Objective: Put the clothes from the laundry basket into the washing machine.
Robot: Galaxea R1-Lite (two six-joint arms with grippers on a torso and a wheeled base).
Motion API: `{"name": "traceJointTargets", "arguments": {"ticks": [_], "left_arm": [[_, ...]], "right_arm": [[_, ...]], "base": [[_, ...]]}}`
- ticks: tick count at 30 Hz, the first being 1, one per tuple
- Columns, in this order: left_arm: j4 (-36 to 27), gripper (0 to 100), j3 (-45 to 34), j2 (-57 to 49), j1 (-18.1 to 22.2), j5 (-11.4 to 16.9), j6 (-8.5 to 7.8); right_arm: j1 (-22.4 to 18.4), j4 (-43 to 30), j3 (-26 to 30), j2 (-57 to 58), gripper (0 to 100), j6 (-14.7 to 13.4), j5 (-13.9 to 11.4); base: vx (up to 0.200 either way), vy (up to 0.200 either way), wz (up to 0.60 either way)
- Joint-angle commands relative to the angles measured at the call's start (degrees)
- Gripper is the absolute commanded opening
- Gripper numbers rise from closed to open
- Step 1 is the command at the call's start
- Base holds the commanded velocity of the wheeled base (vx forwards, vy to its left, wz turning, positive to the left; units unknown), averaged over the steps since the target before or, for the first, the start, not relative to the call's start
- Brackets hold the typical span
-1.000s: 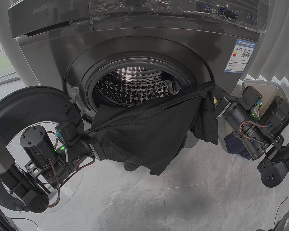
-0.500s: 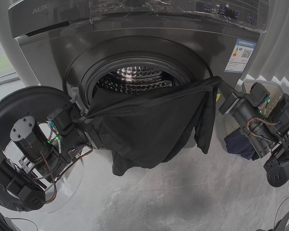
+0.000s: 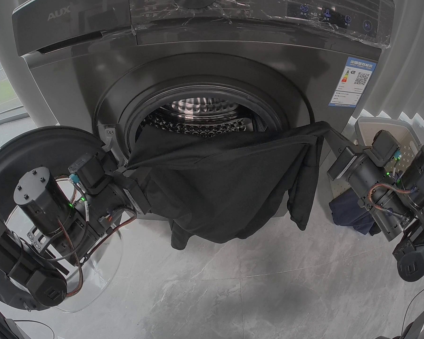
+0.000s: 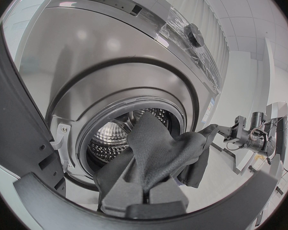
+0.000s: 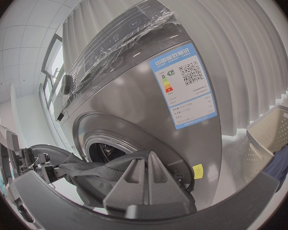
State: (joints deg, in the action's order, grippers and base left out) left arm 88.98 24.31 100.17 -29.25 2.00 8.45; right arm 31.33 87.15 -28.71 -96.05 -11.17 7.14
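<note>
Position: black garment (image 3: 221, 184) is stretched wide between the 2 hands, across the lower half of the washing machine (image 3: 198, 67) opening. Top edge runs taut, roughly level, just under the middle of the porthole. The cloth covers the lower rim, and most of it hangs outside down the machine's front toward the floor (image 3: 268, 288). Cannot tell whether any of it reaches past the rim into the drum (image 3: 198, 118).

Left hand (image 3: 135, 183): low at the left side of the opening, just beside the door hinge, clamped on 1 bunched end of the garment. In the left wrist view the cloth rises out from between the closed fingers (image 4: 124, 192).

Right hand (image 3: 333, 137): at the right side of the opening, level with the taut top edge, pinched tight on the other end. In the right wrist view the fingers (image 5: 163, 182) meet on a folded edge. A loose flap hangs below this hand.

Drum: shiny, studded, visible above the cloth.

Door (image 3: 37, 151): swung fully open to the left, behind the left arm.

Laundry basket (image 3: 386, 124): pale, perforated, on the floor right of the machine, behind the right arm. 1 dark blue garment (image 3: 351, 213) hangs over its near side
</note>
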Motion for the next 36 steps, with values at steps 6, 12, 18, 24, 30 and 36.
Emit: {"name": "traceJointTargets", "arguments": {"ticks": [6, 12, 18, 24, 30, 36], "left_arm": [[0.2, 0, 1.0, -0.3, 0.5, 0.0, -0.19], [0.1, 0, 0.7, -1.6, 0.3, -0.1, -0.19], [0.1, 0, -0.9, -1.4, 0.6, 0.0, -0.45], [0.1, 0, 0.4, -1.6, 0.2, 0.0, -0.63], [0.1, 0, -0.3, -2.2, -0.1, 0.1, -1.24], [0.1, 0, -0.8, -1.2, -1.0, 0.1, -1.59]], "right_arm": [[0.2, 0.0, 0.9, 0.2, 0, 0.0, -0.1], [0.4, 0.0, 0.7, 0.2, 0, 0.0, -0.1], [2.4, 0.2, 0.8, -0.9, 0, -0.2, -0.1], [3.5, 0.0, 0.2, -0.8, 0, -0.2, 0.3], [3.4, 0.0, -0.2, -0.1, 0, -0.1, 0.4], [2.0, -0.1, -0.7, 0.4, 0, 1.1, -0.1]], "base": [[0.0, 0.0, 0.0], [0.0, 0.0, 0.0], [0.0, 0.0, 0.0], [0.0, 0.0, 0.0], [0.0, 0.0, 0.0], [0.0, 0.0, 0.0]]}}
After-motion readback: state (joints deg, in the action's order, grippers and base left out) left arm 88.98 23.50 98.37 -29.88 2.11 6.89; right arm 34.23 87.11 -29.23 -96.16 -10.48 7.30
